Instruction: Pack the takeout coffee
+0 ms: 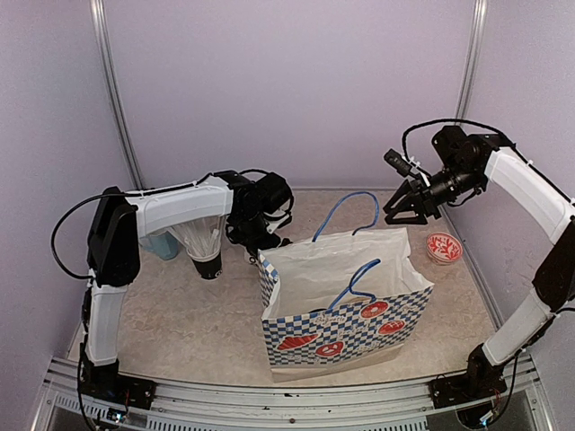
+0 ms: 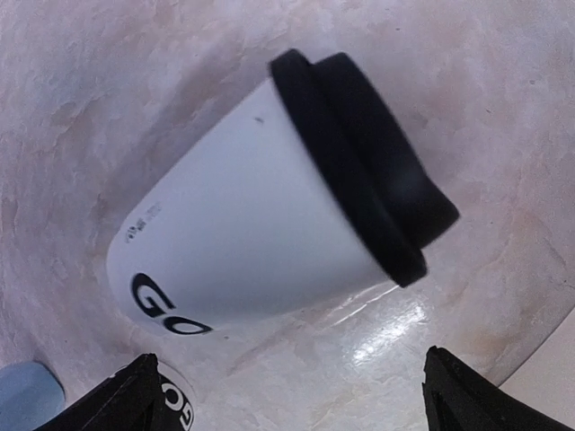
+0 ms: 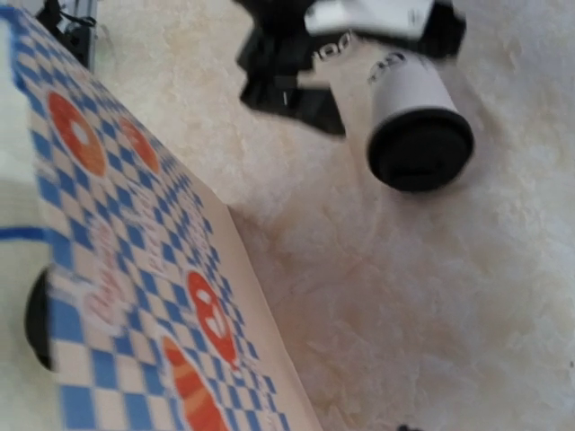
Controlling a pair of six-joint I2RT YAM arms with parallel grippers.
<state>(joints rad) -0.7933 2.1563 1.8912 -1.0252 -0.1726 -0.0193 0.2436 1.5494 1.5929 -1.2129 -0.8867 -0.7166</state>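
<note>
Takeout coffee cup (image 2: 252,215), white paper with black lettering near its base and a round black lid (image 2: 368,171), is seen on the pale marbled desk (image 2: 108,81), outside the bag. In the left wrist view it is seen from steeply above, with its base toward the lower left and its lid toward the upper right. The left gripper (image 2: 289,364) is held just short of the cup. Its two black fingers (image 2: 130,400) are spread wide at the bottom corners of the view, and the cup is touched by neither.

In the overhead view, this gripper is placed at the left rim of a paper bag (image 1: 346,328) that is stood open in the middle of the desk. The bag is printed with blue and white checks and red rounds, and its blue handles (image 1: 346,211) are raised above it. The cup is mostly hidden beneath the arm there.

In the right wrist view, the cup is shown near the bag's checked wall. A dark round shape (image 3: 36,319) at the left edge may be a second lid, but the view is too blurred to tell.

The right gripper (image 1: 406,215) is hung above the bag's far right corner, fingers partly apart, with nothing seen between them.

A black cup of white straws (image 1: 207,247) and a light-blue mug (image 1: 162,244) are set behind the left arm. A small red-and-white bowl (image 1: 443,247) is placed to the right of the bag.
</note>
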